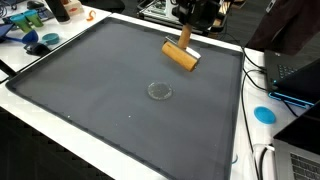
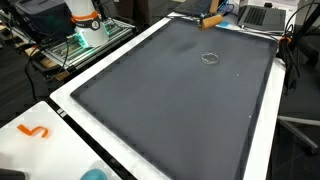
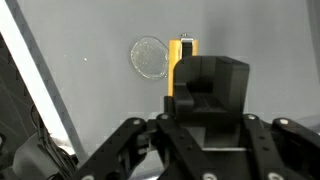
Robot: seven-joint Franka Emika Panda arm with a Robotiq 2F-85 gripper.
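My gripper [image 1: 192,22] hangs over the far part of a large dark grey mat [image 1: 90,85] and is shut on a roller-shaped tool [image 1: 181,55], tan-orange in both exterior views [image 2: 210,20]. In the wrist view the tool [image 3: 210,85] looks yellow-orange and sits between my fingers [image 3: 210,125], held above the mat. A small clear round disc [image 1: 158,91] lies flat on the mat in front of the tool. It also shows in an exterior view [image 2: 209,57] and in the wrist view [image 3: 150,57]. The fingertips hide part of the tool.
The mat [image 2: 170,100] covers a white table. A blue disc [image 1: 263,113] and a laptop [image 1: 300,75] sit beside the mat. An orange hook [image 2: 35,131], a white-and-orange robot arm base [image 2: 85,18] and a second laptop [image 2: 262,15] lie round the edges.
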